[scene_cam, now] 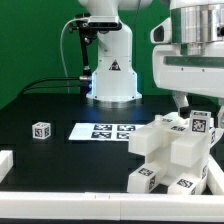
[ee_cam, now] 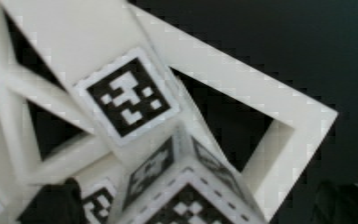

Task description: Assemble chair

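The chair's white blocky parts, each with black-and-white tags, stand joined together at the exterior view's lower right. One tagged piece stands highest. My gripper hangs straight over it, fingertips at the level of its top. In the wrist view the parts fill the picture: a big tag on a flat face, slanted white bars, and a tagged corner between my jaws. The fingers show only as dark blurs at the two corners, far apart, so the gripper looks open. I cannot tell whether they touch the piece.
A small white tagged cube lies alone at the exterior view's left. The marker board lies flat mid-table. The robot's base stands behind it. A white rim borders the table's front and left.
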`<state>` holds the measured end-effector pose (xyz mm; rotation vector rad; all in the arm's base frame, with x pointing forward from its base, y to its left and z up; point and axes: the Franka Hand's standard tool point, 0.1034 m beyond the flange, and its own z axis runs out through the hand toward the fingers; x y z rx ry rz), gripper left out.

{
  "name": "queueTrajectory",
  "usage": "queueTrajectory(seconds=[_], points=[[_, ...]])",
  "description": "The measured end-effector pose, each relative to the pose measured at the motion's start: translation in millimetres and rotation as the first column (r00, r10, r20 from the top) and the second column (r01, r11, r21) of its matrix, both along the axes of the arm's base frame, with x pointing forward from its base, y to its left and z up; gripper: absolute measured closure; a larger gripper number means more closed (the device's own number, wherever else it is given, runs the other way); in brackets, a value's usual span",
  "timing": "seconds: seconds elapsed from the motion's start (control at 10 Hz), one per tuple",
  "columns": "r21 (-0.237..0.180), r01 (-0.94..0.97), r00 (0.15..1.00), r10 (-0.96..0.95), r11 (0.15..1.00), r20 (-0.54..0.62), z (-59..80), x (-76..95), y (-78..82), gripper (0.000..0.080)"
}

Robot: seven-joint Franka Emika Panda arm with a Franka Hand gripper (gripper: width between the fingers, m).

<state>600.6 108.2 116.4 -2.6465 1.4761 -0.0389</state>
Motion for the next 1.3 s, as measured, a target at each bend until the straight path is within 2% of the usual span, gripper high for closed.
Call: queueTrajectory(seconds=[0.1,0.2,0.4,0.6,0.9,1.0,1.1,1.3], points=[[-0.035,-0.226,0.974,0.227,0.973,0.012,-0.5,-0.2,-1.3,0.015],[-0.053,-0.315,0.949,0.316,0.948,0.011,-1.2,-0.7,-0.8,0.015],[-0.047,-0.284,0.958,0.285,0.958,0.011,-1.1,-0.6,-0.9,0.0163],[-0.038,-0.194,0.981,0.194,0.98,0.008,-1.2,-0.6,-0.7,0.0514],[-0.014,0.055,0.999,-0.055,0.998,-0.003,-1.4,1.2,-4.7,0.0518],[0.009,0.189,0.982,-0.189,0.982,0.002,-1.3,4.8,-6.6,0.0518],[0.016,0.236,0.972,-0.236,0.972,0.006,-1.3,6.0,-7.8,0.0518],[0.055,0.502,0.865,-0.501,0.863,-0.027,-1.5,6.6,-9.6,0.0518]])
